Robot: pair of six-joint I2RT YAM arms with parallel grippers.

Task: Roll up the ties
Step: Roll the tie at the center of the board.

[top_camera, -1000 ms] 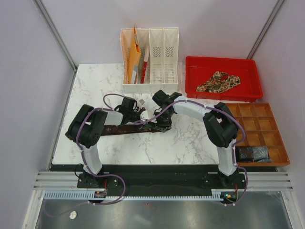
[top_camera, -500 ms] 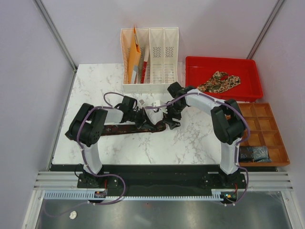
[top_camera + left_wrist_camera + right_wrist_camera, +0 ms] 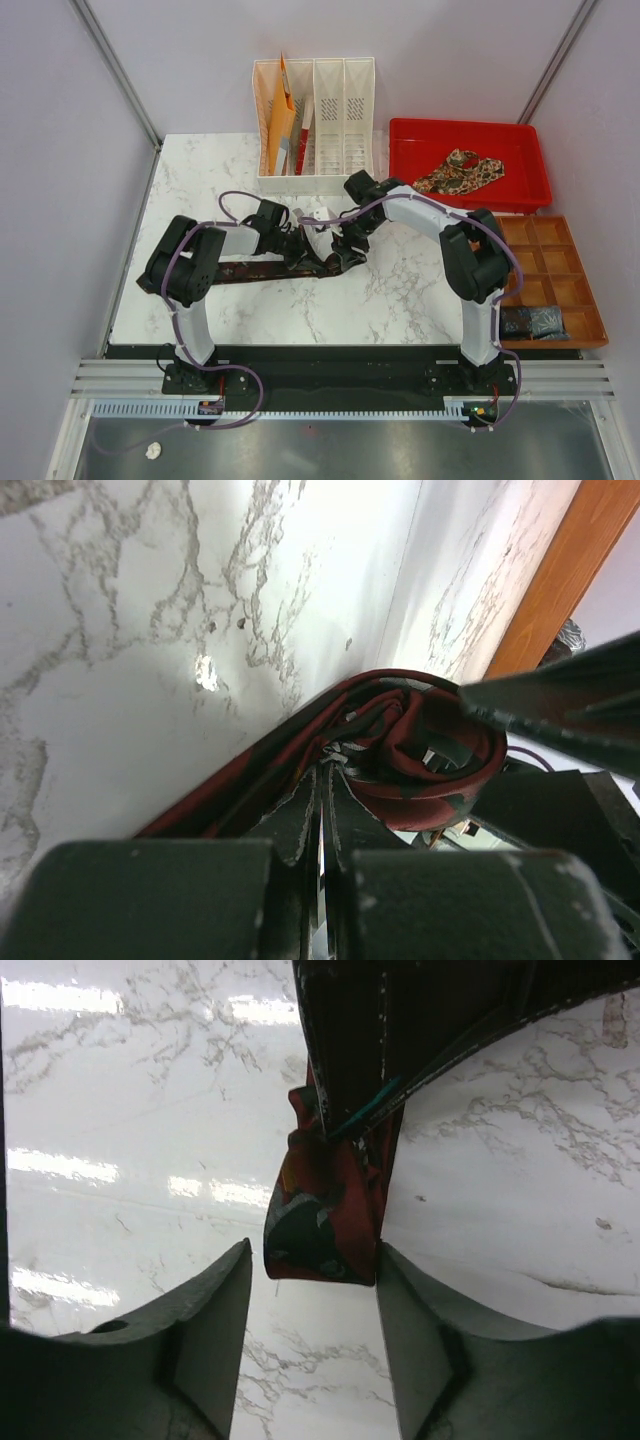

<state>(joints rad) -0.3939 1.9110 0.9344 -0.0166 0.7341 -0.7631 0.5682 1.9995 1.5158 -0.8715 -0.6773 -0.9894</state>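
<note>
The dark maroon tie (image 3: 245, 270) lies flat across the marble table (image 3: 200, 190), its right end wound into a loose roll (image 3: 455, 780). My left gripper (image 3: 305, 258) is shut on the fabric at the roll's inner end (image 3: 328, 765). My right gripper (image 3: 342, 255) is open, and its fingers (image 3: 215, 1300) straddle the roll's end (image 3: 330, 1200), the right finger against its edge. The tan-and-brown paisley tie (image 3: 460, 170) lies bunched in the red tray (image 3: 410, 170) at the back right.
A white file organizer (image 3: 335, 125) with orange folders stands at the back centre. A wooden compartment tray (image 3: 560, 270) sits at the right edge with a dark rolled item (image 3: 530, 322) in its near cell.
My right gripper left the tie's end, swung out to the right, then came back left to the roll. My left gripper has stayed on the tie.
</note>
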